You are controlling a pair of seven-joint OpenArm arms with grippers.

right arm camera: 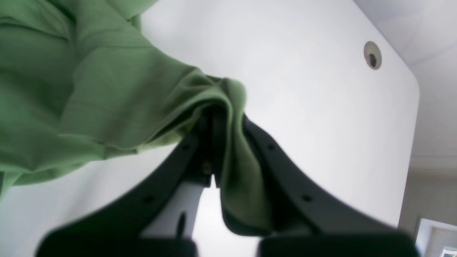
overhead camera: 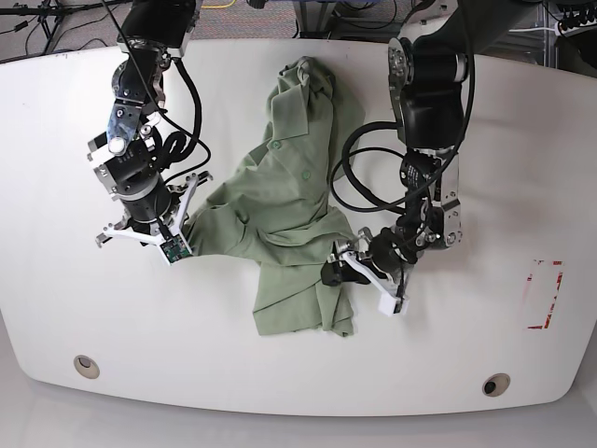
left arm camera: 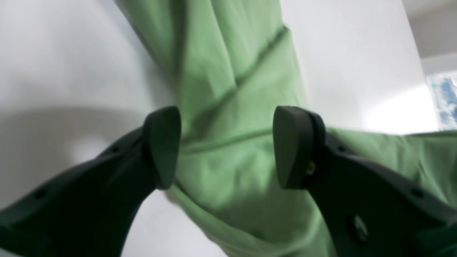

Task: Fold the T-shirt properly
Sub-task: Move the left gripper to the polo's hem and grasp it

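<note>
Two arms are down on the desk (overhead camera: 298, 392), and the shirt (overhead camera: 289, 201) is a crumpled heap around the middle, running from near the far edge down toward the near edge without reaching it. Collar end is bunched up by the far edge, the bottom part lies flatter nearer the front. Right gripper (right arm camera: 217, 142) has its jaws pinched together on a fold of the fabric at the shirt's side toward the desk's left half in the base view, and the cloth drapes out over and down between the fingers. Left gripper (left arm camera: 226, 146) sits low over the opposite side of the shirt, jaws apart, one pad (left arm camera: 162, 146) over bare desk at the cloth's edge and the other over green fabric, with a seam running between them; I can't tell if either pad actually touches the cloth. Plenty of bare white surface all around: wide strips on both sides of the shirt and a decent band along the near edge. Not much else on the desk, just two round grommet holes near the front, one toward the left corner (overhead camera: 86, 365) and one toward the right corner (overhead camera: 495, 384), plus a red rectangle outline (overhead camera: 542, 295) marked near the right edge, all well apart from the shirt. Black cables (overhead camera: 359, 177) loop off the left arm and hang right over the shirt's edge. Past the far edge there's floor clutter, too blurry to name.
</note>
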